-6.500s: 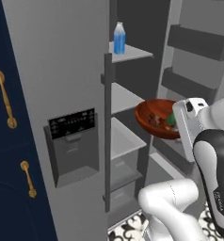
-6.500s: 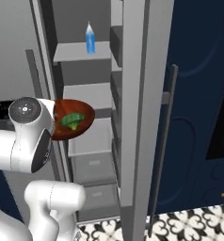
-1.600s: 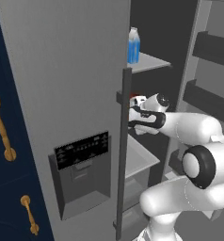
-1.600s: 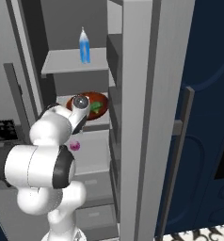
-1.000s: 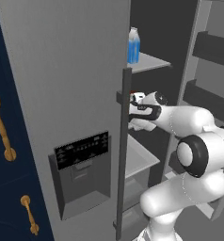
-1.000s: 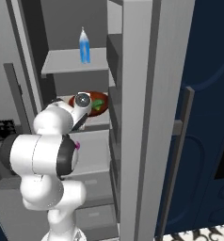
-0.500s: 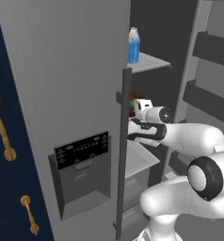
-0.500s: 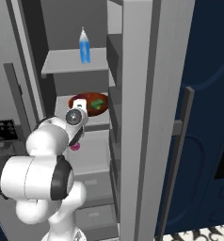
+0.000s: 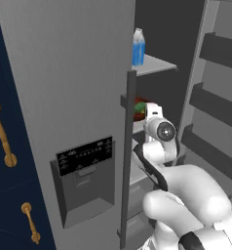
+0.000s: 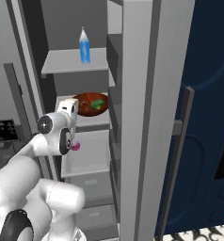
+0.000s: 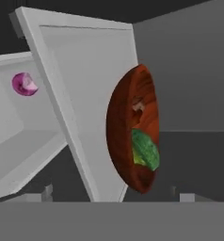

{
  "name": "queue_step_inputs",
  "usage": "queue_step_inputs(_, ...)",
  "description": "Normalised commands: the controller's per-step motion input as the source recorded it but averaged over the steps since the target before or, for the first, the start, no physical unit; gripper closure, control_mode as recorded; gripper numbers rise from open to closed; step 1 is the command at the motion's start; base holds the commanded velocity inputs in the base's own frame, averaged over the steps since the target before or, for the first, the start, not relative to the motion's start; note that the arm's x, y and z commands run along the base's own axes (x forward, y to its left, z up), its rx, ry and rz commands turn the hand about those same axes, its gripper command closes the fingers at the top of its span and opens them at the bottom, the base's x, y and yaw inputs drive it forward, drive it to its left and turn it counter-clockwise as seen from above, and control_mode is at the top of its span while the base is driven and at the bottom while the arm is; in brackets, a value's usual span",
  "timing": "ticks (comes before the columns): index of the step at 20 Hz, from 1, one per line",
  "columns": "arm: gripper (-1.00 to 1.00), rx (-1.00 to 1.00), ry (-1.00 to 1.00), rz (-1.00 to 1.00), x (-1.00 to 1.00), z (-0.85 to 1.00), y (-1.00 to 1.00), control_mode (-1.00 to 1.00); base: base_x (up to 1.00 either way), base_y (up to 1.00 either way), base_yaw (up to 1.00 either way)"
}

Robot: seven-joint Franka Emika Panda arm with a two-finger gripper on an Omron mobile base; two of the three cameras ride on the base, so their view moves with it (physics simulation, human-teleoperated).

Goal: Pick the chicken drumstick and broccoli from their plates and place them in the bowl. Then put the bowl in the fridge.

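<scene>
1. The red-brown bowl [image 10: 92, 103] sits on a middle shelf [image 10: 92, 123] inside the open fridge [image 9: 64, 97].
2. In the hand view, the bowl [image 11: 132, 129] holds the green broccoli [image 11: 144, 149] and the brown chicken drumstick [image 11: 138, 106].
3. The white arm's end effector [image 10: 68, 109] is just in front of the bowl, at the shelf's edge. Its fingers are hidden, so I cannot tell how far apart they stand; nothing appears held.
4. A blue water bottle [image 10: 84, 45] stands upright on the shelf above.
5. A small pink-purple item [image 11: 24, 84] lies on the shelf below.
</scene>
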Motion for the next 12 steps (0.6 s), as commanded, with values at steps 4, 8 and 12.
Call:
queue_step_inputs(4, -1.0, 0.04, 0.16, -0.05, -0.71, 0.6, -0.14, -1.0, 0.0, 0.0, 0.0)
queue_step_inputs(8, -1.0, 0.11, 0.11, 0.0, -0.67, 0.36, -0.22, -1.0, 0.0, 0.0, 0.0)
queue_step_inputs(12, -1.0, 0.03, 0.11, 0.01, -0.86, 0.42, 0.0, -1.0, 0.0, 0.0, 0.0)
